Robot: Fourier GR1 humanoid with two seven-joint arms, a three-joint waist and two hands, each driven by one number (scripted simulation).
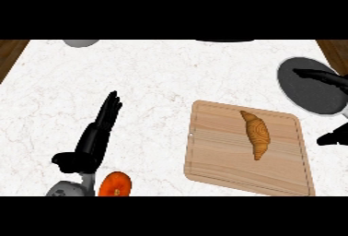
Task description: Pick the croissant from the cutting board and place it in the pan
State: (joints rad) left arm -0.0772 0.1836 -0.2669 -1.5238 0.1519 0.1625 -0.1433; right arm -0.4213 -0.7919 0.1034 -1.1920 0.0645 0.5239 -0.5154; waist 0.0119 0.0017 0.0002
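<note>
We see the croissant point(255, 134) lying untouched along the wooden cutting board point(224, 166) on the white marbled counter point(170, 78), its pointed ends toward the board's far and near sides. Off the board's far right corner sits the dark pan point(307, 94), and our right hand point(331, 82) shows over it at the view's right edge, a dark fingertip lower down beside the board. At lower left our left hand point(95, 136) rests with straight fingers, an orange object point(115, 184) just beside its wrist
</note>
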